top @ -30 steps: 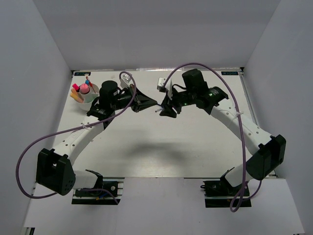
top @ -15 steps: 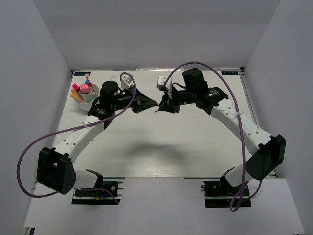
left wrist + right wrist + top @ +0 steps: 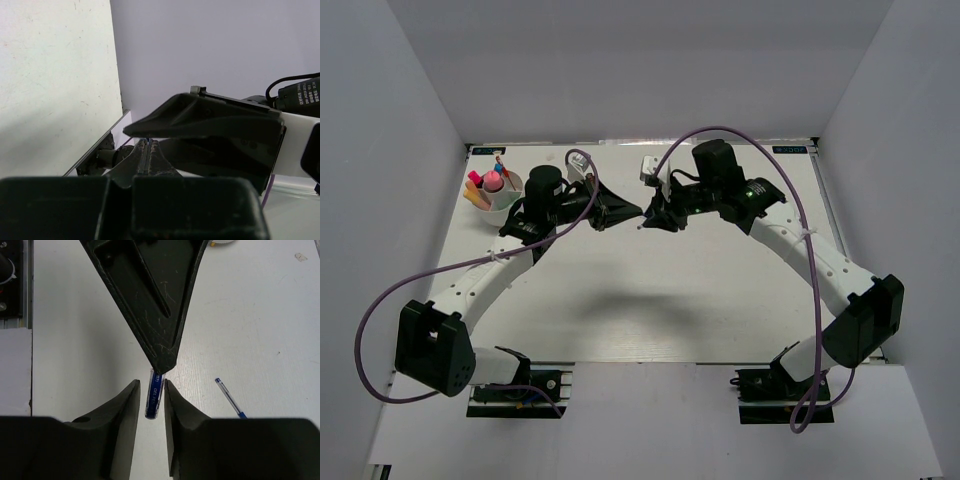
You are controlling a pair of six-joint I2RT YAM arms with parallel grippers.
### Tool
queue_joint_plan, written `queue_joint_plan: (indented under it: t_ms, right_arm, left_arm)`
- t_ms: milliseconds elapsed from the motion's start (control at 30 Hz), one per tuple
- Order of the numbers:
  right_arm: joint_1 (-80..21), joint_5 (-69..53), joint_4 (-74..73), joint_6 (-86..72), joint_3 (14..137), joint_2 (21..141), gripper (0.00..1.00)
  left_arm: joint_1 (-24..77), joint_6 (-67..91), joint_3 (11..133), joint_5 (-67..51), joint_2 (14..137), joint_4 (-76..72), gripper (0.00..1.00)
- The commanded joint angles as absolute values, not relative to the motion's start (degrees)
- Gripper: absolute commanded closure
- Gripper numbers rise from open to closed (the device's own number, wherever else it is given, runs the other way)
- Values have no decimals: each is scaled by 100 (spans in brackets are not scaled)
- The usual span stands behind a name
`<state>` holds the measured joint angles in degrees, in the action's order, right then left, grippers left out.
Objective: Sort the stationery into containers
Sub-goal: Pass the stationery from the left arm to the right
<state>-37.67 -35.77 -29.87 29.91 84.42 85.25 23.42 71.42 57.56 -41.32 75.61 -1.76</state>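
Observation:
My left gripper (image 3: 636,212) is shut on a thin blue gel pen (image 3: 154,401), held above the table at centre back. In the right wrist view its dark fingertips (image 3: 163,360) come down from the top, and the pen's free end sticks out below them. My right gripper (image 3: 151,383) faces it with one jaw on each side of that free end. The right-hand jaw is against the pen and a small gap shows at the left-hand jaw. In the left wrist view the left gripper (image 3: 148,142) is pressed together on a blue sliver. The white bowl (image 3: 500,207) at the back left holds pink, orange and blue stationery.
A second thin blue pen (image 3: 229,397) lies loose on the table, just right of the meeting grippers. Both arms reach in towards the centre back, with purple cables looping above them. White walls close in the table at the left, right and back.
My right gripper has edged left towards the left gripper's tip and its jaws have narrowed around the pen. The left arm has stayed put.

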Motion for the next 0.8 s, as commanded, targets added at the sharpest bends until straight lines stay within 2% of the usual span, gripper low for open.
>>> queue_joint_plan:
  t_ms: [0,67,133,233,267,433,467,667,767]
  right_arm:
    - [-3780,-3604,-2874,3015,8358,8508,69]
    - [-3797,-3612,-2865,3015,8341,8499,80]
    - [-3788,-3604,-2874,3015,8323,8516,82]
    - [-3788,-3595,-2909,3023,8315,8543,76]
    - [-3797,-3595,-2909,3006,8314,8543,69]
    - [-3788,-3542,-2900,2997,8358,8587,68]
    - [-3788,-3542,-2935,3006,8367,8613,69]
    - [-3788,-3577,-2874,2988,8332,8570,92]
    - [-3771,-3577,-2874,2962,8314,8561,99]
  left_arm:
    - [2320,7225,5731,-4131,7550,-246,100]
    - [2320,7225,5722,-4131,7532,-228,100]
    - [2320,7233,5722,-4140,7532,-220,100]
    - [2320,7268,5730,-4166,7523,-263,100]
    - [2320,7277,5739,-4166,7523,-281,100]
    - [2320,7286,5731,-4175,7523,-229,100]
    - [2320,7295,5730,-4175,7523,-237,100]
    - [2320,7295,5652,-4140,7523,-194,100]
    - [2320,7243,5660,-4096,7506,-132,100]
